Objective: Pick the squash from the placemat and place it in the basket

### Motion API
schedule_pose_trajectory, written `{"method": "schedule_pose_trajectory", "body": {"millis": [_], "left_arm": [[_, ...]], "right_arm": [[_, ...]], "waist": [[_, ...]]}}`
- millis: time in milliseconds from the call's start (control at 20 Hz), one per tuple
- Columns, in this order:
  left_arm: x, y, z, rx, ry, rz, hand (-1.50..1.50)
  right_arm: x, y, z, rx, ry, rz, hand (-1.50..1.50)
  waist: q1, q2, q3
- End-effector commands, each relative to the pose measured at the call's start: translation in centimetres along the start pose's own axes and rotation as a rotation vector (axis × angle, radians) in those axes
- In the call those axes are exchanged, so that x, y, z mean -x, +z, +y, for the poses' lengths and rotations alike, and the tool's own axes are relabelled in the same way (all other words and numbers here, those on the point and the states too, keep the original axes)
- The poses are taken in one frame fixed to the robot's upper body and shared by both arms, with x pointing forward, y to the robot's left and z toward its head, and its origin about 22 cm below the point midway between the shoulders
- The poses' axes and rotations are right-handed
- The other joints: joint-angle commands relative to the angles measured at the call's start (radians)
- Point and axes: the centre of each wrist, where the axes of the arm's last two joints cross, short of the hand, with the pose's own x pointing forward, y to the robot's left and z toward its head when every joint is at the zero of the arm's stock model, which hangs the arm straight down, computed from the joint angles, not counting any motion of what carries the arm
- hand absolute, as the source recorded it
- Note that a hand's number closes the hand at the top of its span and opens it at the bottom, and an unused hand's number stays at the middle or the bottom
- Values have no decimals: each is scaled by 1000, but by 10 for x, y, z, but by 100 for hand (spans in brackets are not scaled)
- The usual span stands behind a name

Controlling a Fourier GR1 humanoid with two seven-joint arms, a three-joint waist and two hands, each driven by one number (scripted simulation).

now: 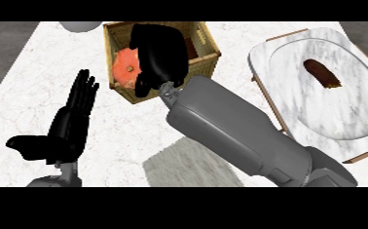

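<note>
At the lower edge of the frame, a grey placemat [188,167] lies on the white marbled counter [43,67], partly covered by the right forearm [237,133], which crosses it diagonally from the lower right toward the upper centre.

At the lower left, the left hand [68,123] stands with fingers straight and pointing up, thumb out to the left. It holds nothing and rests apart from every object.

At the centre right, a wooden tray [267,96] carries a white marbled plate [338,111]. A dark brown elongated item [322,73] lies on the upper part of that plate, well apart from both hands.

Toward the upper centre, the right hand [159,57] is positioned over the woven basket [205,47], fingers pointing down toward the lower left of the basket opening. The fingers are curled around the right side of the squash. The orange squash [126,68] is held by the right hand over the left portion of the basket. The fingertips of the right hand lie directly against the right side of the squash in this view. The hand hides much of the basket interior.

At the upper left edge, part of a pale grey round object [81,26] shows just beside the basket's upper left corner.
</note>
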Motion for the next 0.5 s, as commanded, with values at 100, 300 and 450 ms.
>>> {"method": "schedule_pose_trajectory", "body": {"millis": [100,300,450], "left_arm": [[-22,7,1,-4,2,-3,0],[-3,-5,-6,10,3,-10,0],[11,12,1,10,-9,7,0]], "right_arm": [[26,-22,-4,-9,-7,12,150],[36,-8,22,-16,-52,44,150],[66,-19,27,39,-64,120,150]], "waist": [[3,0,0],[2,1,0],[0,1,0]]}}
